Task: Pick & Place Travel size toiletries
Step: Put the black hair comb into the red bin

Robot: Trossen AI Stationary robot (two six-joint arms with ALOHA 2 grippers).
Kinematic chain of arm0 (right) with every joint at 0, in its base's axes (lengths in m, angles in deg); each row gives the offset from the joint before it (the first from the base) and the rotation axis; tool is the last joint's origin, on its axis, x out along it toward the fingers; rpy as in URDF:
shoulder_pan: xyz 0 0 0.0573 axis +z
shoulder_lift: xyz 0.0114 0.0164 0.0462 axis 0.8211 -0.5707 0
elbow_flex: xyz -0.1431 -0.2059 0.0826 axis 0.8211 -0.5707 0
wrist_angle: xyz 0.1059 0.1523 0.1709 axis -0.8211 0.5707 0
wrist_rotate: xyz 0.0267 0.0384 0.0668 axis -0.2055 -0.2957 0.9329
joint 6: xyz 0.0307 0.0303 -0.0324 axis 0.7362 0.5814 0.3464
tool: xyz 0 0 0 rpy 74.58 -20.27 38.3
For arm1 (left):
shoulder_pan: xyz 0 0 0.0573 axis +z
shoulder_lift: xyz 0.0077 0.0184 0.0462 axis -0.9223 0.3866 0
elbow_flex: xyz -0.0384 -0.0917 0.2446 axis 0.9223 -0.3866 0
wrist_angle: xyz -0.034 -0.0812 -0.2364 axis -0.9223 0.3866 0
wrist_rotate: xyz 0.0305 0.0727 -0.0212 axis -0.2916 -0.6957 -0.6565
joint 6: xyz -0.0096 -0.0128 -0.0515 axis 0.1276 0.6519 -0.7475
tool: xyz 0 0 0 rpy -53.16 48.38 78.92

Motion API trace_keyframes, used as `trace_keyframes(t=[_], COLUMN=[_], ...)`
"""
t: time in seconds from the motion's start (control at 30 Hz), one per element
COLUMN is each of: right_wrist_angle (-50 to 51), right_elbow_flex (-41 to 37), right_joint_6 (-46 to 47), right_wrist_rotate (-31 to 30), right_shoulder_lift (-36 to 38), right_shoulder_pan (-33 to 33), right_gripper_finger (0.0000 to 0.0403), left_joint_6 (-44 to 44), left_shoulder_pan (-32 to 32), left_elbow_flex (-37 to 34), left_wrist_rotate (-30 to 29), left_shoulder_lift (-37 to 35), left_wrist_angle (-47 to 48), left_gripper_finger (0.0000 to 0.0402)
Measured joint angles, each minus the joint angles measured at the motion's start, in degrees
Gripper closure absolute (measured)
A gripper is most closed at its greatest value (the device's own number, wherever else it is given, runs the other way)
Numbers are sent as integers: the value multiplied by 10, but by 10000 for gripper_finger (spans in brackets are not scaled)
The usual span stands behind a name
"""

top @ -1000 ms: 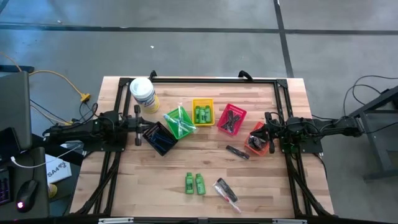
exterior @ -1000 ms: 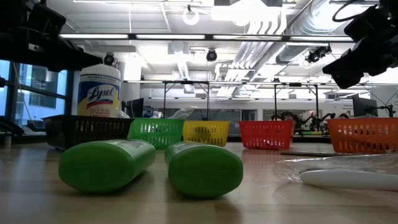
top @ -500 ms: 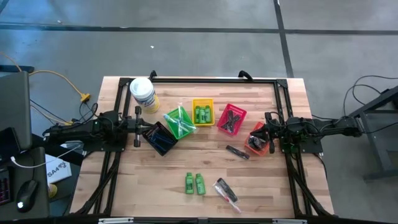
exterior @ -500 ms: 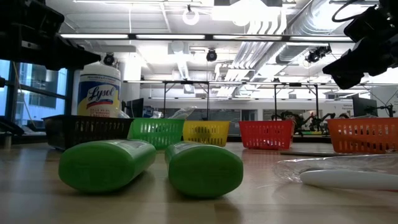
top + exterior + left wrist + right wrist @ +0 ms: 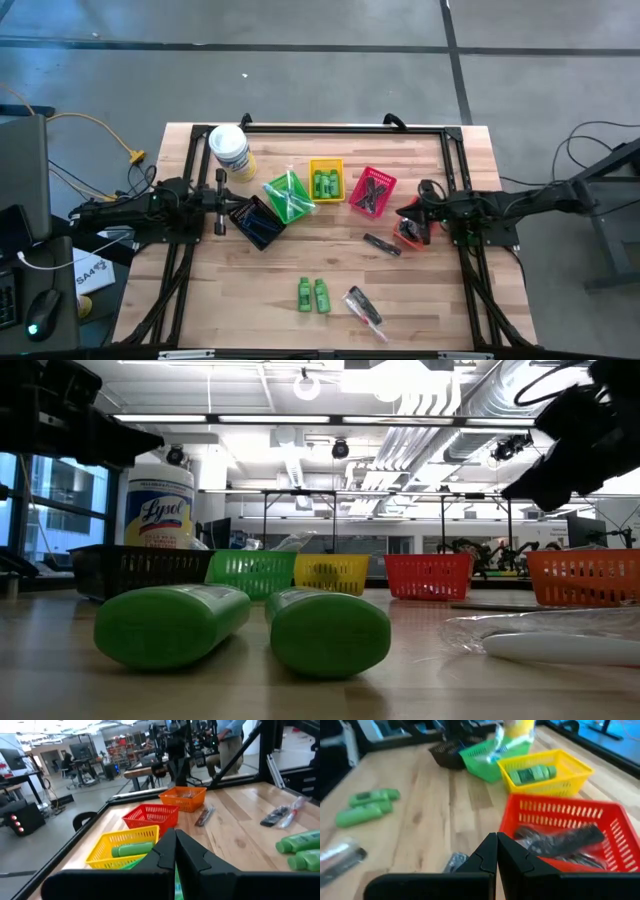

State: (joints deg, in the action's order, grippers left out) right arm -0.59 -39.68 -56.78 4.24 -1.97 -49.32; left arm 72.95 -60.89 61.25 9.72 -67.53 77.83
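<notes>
Two green mini bottles (image 5: 311, 294) lie on their sides near the table's front, beside a clear packet with a dark item (image 5: 364, 306). Another dark item (image 5: 382, 244) lies flat on the wood by the orange basket (image 5: 404, 232). More green bottles (image 5: 532, 774) lie in the yellow basket (image 5: 327, 181), black combs (image 5: 560, 840) in the red basket (image 5: 372, 192), and clear tubes in the green basket (image 5: 288, 197). My left gripper (image 5: 175, 845) is shut and level at the table's left, by the black basket (image 5: 257, 222). My right gripper (image 5: 496, 852) is shut, above the orange basket.
A white tub with a yellow label (image 5: 229, 151) stands at the far left corner. A black frame (image 5: 340, 128) runs along the table's edges. Bare wood lies between the row of baskets and the loose items near the front.
My right gripper has moved a little toward the table's left, out over the orange basket, and has tipped downward, staying shut. Nothing on the table has moved.
</notes>
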Motion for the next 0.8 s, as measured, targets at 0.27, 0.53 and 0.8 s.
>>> trace_keyframes(t=[0.27, 0.53, 0.8], right_wrist_angle=[-23, 7, 133], right_elbow_flex=[44, 155, 277], right_joint_6=[0, -4, 61], right_wrist_rotate=[-5, -3, -3], right_shoulder_lift=[-139, -263, -403], right_shoulder_pan=[-7, -7, -4], right_gripper_finger=[401, 401, 400], left_joint_6=[-23, -23, -23], left_shoulder_pan=[0, 0, 0], left_elbow_flex=[0, 0, 0], left_wrist_rotate=[-6, -41, -41], left_shoulder_lift=[0, 0, 0], left_wrist_angle=[5, 6, 6], left_gripper_finger=[402, 401, 402])
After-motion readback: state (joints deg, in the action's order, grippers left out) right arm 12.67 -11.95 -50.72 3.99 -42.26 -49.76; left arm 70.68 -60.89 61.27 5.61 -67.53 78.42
